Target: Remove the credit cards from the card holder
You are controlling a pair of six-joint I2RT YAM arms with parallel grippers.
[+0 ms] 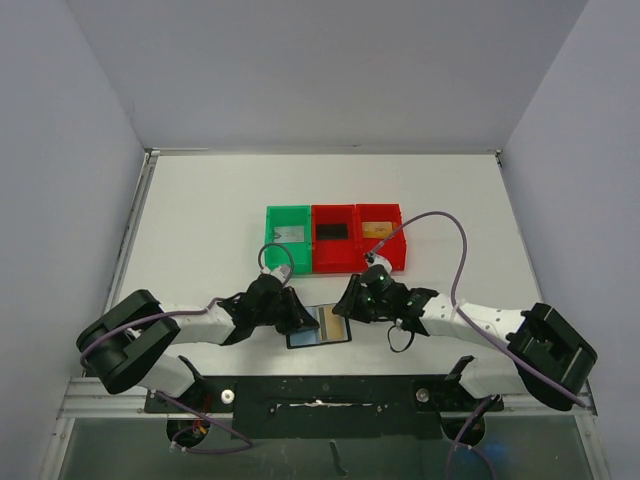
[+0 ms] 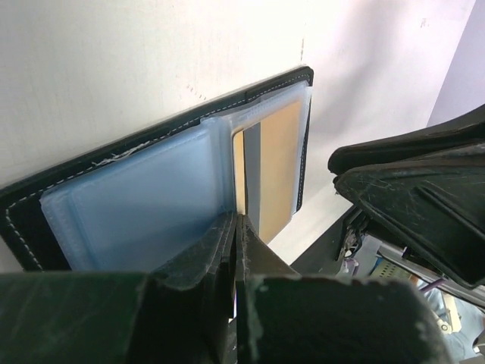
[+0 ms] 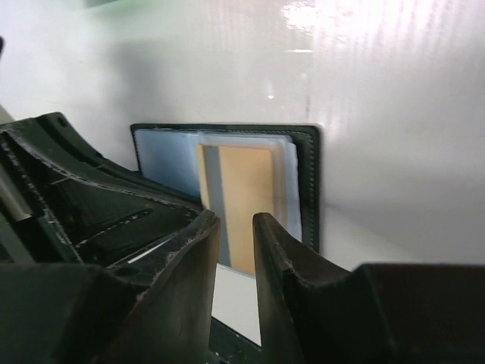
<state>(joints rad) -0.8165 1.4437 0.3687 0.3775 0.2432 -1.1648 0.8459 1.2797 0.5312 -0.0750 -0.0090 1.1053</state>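
The card holder (image 1: 305,338) lies open on the table between the arms, its bluish inner pockets (image 2: 136,205) facing up. A gold credit card (image 1: 341,326) sticks partly out of its right pocket; it also shows in the wrist views (image 2: 276,159) (image 3: 244,193). My left gripper (image 2: 237,220) is shut, with its tips pressed on the holder's pockets at the fold (image 1: 303,318). My right gripper (image 3: 235,221) stands narrowly open just above the gold card, with nothing between its fingers (image 1: 350,305).
Behind the holder stand three bins in a row. A green bin (image 1: 272,240) holds a pale grey card (image 1: 290,235). The middle red bin (image 1: 318,252) holds a black card (image 1: 332,232). The right red bin (image 1: 396,248) holds a gold card (image 1: 375,229).
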